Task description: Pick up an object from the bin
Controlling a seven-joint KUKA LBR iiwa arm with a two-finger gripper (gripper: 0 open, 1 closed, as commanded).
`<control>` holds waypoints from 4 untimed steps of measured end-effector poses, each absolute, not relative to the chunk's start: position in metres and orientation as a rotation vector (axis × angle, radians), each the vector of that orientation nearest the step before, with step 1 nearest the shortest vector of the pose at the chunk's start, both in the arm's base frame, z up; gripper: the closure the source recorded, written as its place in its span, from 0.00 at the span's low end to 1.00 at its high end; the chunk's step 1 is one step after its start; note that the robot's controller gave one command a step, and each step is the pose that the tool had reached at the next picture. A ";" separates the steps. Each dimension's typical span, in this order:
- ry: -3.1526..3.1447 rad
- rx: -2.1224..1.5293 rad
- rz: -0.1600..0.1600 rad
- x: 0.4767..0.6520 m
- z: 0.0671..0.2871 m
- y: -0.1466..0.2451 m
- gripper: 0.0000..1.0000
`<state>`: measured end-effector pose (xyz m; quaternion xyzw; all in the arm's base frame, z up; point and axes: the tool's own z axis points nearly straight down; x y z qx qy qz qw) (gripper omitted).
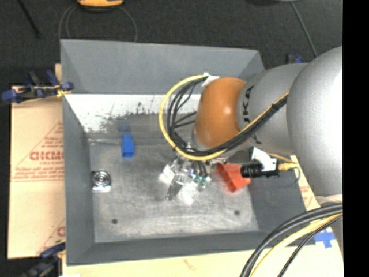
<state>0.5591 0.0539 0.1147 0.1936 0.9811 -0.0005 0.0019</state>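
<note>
My gripper (187,178) is low over the middle of the bin floor, beneath the orange wrist cover. Right at it lies a small whitish, partly shiny thing (172,175), part of which the gripper hides; whether it is held cannot be made out. A red blocky thing (232,177) lies just right of the gripper, touching or nearly touching it.
A blue block (127,145) stands at the back left of the floor. A round silvery metal piece (101,180) lies by the left wall. The arm and its cables cover the bin's right rear part. Bare floor runs along the front.
</note>
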 end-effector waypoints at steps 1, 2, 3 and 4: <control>3.083 0.588 -0.001 0.564 0.109 0.051 0.00; 3.078 0.517 0.003 0.586 0.088 0.055 0.00; 3.102 0.220 0.024 0.586 0.084 0.038 0.00; 3.090 0.232 0.010 0.588 0.082 0.031 1.00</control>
